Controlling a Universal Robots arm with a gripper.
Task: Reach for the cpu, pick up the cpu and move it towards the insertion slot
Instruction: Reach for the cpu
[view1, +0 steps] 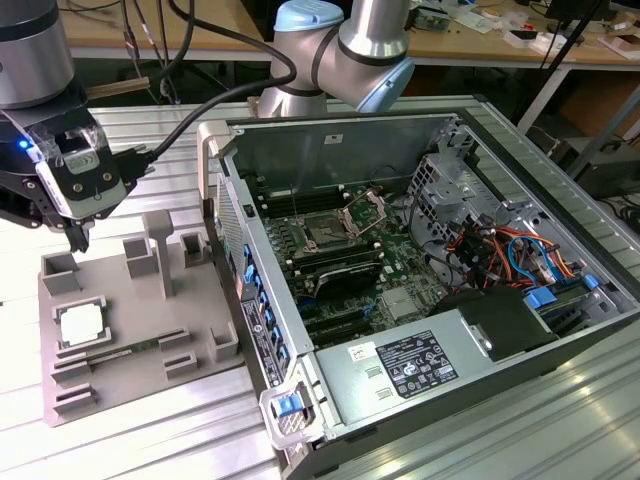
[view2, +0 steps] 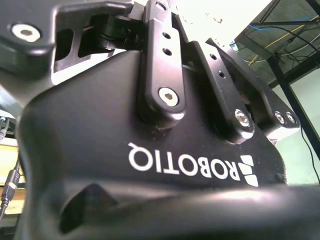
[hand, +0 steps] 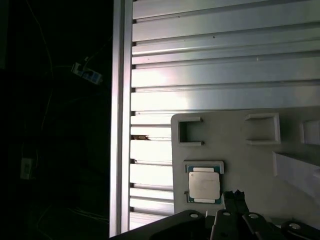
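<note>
**Robot gripper poised over a parts tray beside an opened computer**

The gripper (view1: 78, 238) pointed straight down above the far edge of the grey tray (view1: 130, 300) at the exterior view's left. It hung clear of the cpu (view1: 82, 325), which lay flat in a square recess nearer the camera. A thin green memory stick (view1: 138, 349) lay in the tray just beside the cpu, on its near side. At the exterior view's right stood the open computer case (view1: 340, 150). Inside it, the insertion slot (view1: 325, 235) sat on the green circuit board (view1: 400, 250) with its metal frame (view1: 365, 212) swung up. Tray and case both rested on a slatted metal table (view1: 150, 440).
</note>
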